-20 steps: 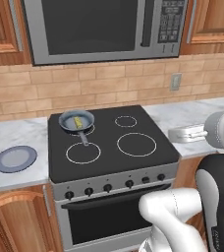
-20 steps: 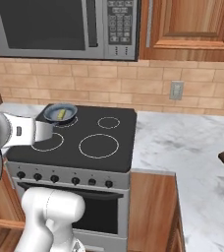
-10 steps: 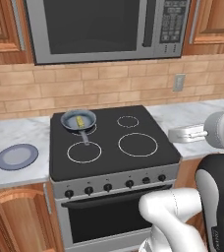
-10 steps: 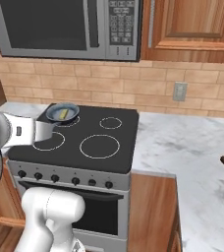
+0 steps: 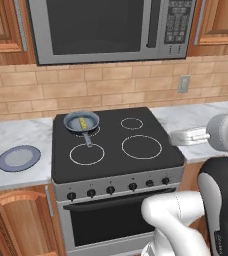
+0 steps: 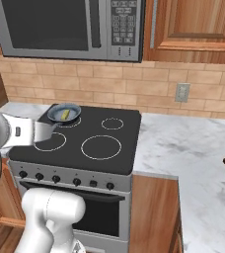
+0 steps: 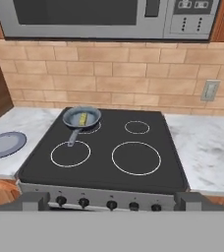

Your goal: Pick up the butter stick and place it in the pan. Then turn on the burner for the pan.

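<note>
Working left to right from the cooktop (image 7: 104, 162): the plate (image 7: 5, 144) lies on the table to its left, and the pan (image 7: 82, 117) sits on its rear-left ring, handle pointing toward the front edge, with the butter stick (image 7: 83, 118) already lying inside, long axis running roughly front to back. My claw (image 5: 188, 136) hangs spread wide and empty, in front of the cooktop. I judge the burner step is in hand, so I'd bring it down squarely to the knobs (image 7: 107, 204) along the front, choosing the one for that rear-left ring.

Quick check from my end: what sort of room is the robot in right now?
A home kitchen, rendered: a black glass cooktop with oven knobs, a stainless microwave mounted above it, and marble-look counters under wooden cabinets.
</note>
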